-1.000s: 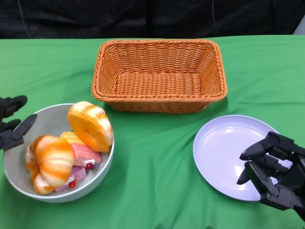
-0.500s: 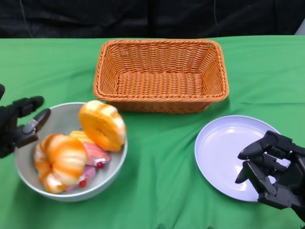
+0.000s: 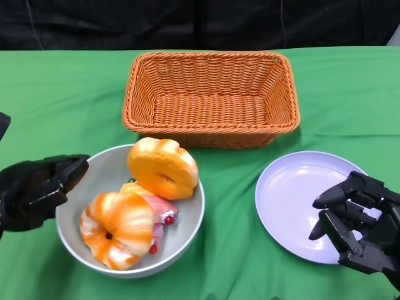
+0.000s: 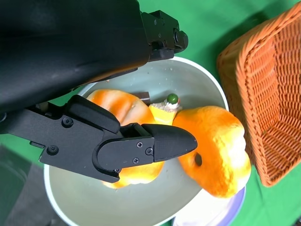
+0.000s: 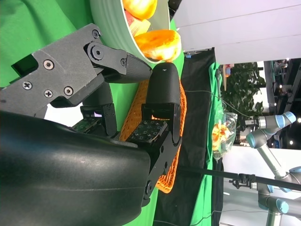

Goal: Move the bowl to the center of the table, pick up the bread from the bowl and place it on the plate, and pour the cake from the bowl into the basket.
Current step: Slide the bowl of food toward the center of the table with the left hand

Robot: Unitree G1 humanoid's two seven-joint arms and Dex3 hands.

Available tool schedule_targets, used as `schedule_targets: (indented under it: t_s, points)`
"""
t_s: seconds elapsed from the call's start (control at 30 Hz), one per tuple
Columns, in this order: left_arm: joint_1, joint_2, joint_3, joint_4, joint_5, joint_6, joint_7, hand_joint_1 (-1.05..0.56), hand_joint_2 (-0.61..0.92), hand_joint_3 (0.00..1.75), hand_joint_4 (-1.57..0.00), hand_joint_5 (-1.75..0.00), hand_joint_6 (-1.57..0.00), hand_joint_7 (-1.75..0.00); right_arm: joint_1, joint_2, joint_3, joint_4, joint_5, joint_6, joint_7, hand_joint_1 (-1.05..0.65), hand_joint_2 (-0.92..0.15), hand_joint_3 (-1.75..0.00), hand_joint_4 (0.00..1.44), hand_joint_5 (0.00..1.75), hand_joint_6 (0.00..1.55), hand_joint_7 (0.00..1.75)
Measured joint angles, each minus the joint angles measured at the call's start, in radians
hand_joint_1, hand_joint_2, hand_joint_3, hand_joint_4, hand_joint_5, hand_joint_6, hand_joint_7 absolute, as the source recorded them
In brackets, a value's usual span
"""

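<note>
The grey bowl (image 3: 106, 175) sits left of the table's centre, in front of the basket. It holds two orange-striped breads, one leaning at the back (image 3: 162, 167) and one at the front (image 3: 119, 228), with pink cake (image 3: 159, 209) between them. My left hand (image 3: 37, 190) is open at the bowl's left rim. The left wrist view shows that hand (image 4: 94, 70) above the bowl (image 4: 197, 84) and the breads (image 4: 216, 150). My right hand (image 3: 359, 222) hovers over the lower right edge of the lilac plate (image 3: 294, 200), fingers nearly closed and holding nothing.
An empty orange wicker basket (image 3: 209, 57) stands at the back centre, just behind the bowl. Green cloth covers the table. A black backdrop runs along the far edge. The right wrist view shows the basket (image 5: 174, 155) and the bowl (image 5: 108, 14) beyond my fingers.
The bowl has slid to the right toward the table's centre with my left hand at its rim. The breads shifted inside it. My right hand has stayed put.
</note>
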Motion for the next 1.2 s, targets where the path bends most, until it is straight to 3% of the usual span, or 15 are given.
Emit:
schedule_targets:
  t_s: [0.33, 0.87, 1.2]
  points:
    - [0.046, -0.011, 0.044, -0.143, -0.13, 0.178, 0.001, -0.71, 0.92, 0.62, 0.0, 0.0, 0.0, 0.0, 0.006, 0.0, 0.0, -0.018, 0.008, 0.009, -0.001, -0.12, -0.6, -0.87, 0.72, 1.44, 0.76, 1.09]
    - [0.097, -0.062, -0.001, -0.338, -0.174, 0.266, 0.053, -0.72, 0.92, 0.58, 0.0, 0.0, 0.0, 0.0, 0.008, 0.0, 0.0, -0.021, 0.004, 0.013, -0.005, -0.14, -0.58, -0.88, 0.71, 1.44, 0.75, 1.11]
    - [0.1, -0.11, -0.004, -0.351, -0.197, 0.298, 0.091, -0.68, 0.92, 0.56, 0.0, 0.0, 0.0, 0.0, 0.009, 0.0, 0.0, -0.028, 0.006, 0.019, -0.005, -0.12, -0.58, -0.89, 0.71, 1.45, 0.75, 1.13]
